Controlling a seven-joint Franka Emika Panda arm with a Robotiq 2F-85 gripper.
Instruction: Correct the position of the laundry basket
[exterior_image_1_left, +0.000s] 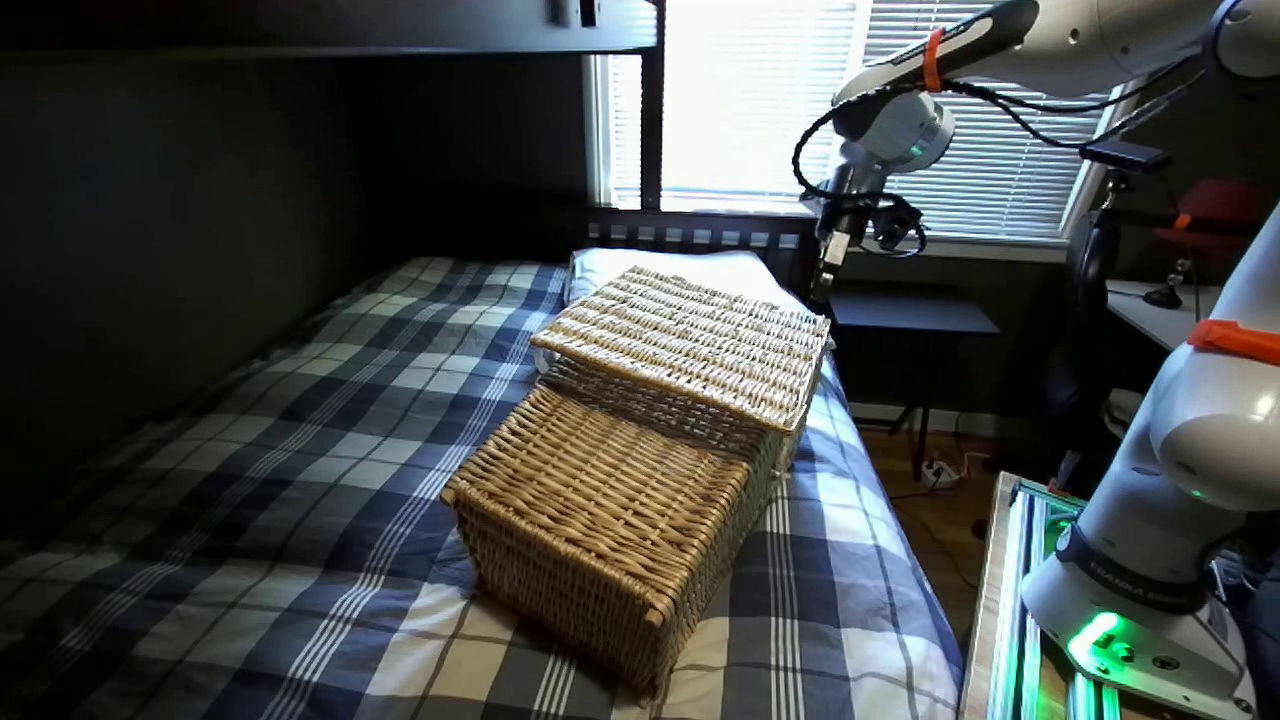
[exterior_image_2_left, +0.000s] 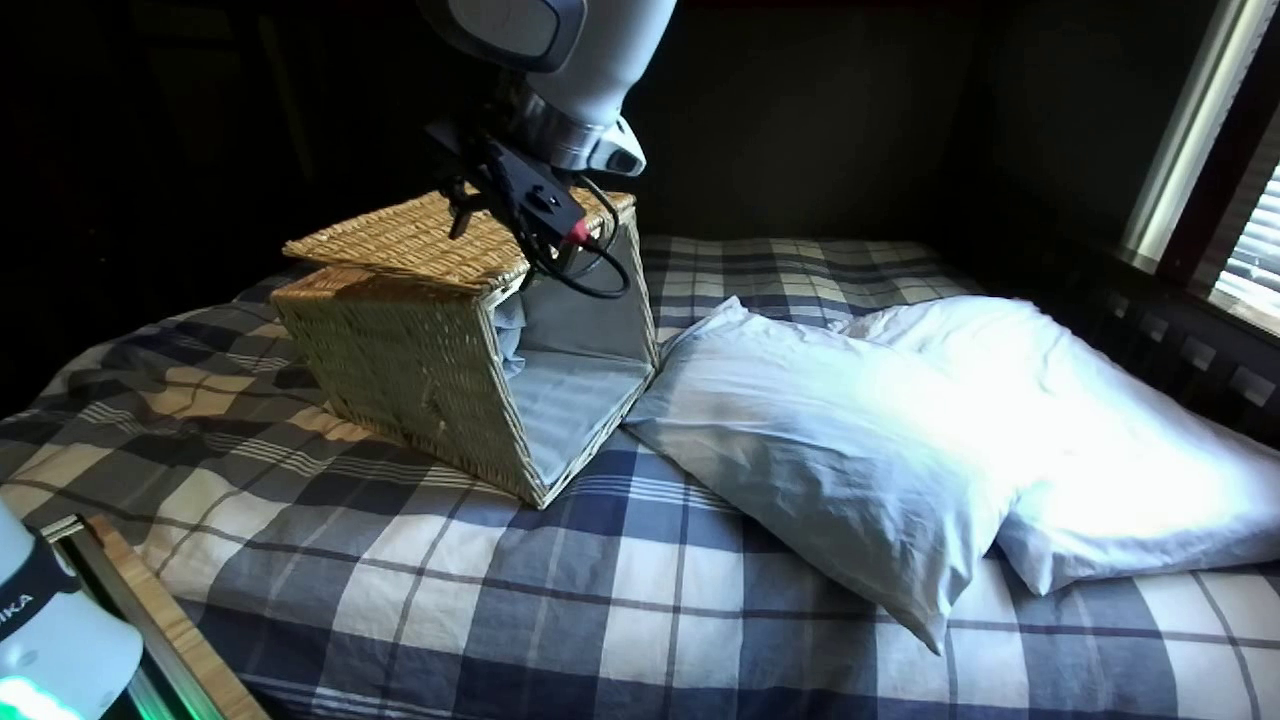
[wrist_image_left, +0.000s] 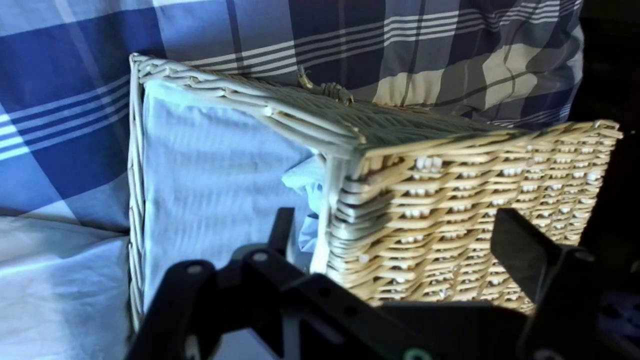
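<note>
in an exterior view your basket (exterior_image_1_left: 600, 480) lies on its side on the surface (exterior_image_1_left: 390, 400). in an exterior view its mouth (exterior_image_2_left: 580, 400) faces a pillow (exterior_image_2_left: 790, 440). in the wrist view your end effector (wrist_image_left: 395, 225) stands wide, framing the rim (wrist_image_left: 342, 210); likely you're aligning. next: lower, pinch, tip it upright.

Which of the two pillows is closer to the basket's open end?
The front pillow in an exterior view: its corner sits right at the open end of the basket, while the other pillow lies partly behind it, toward the window.
</note>
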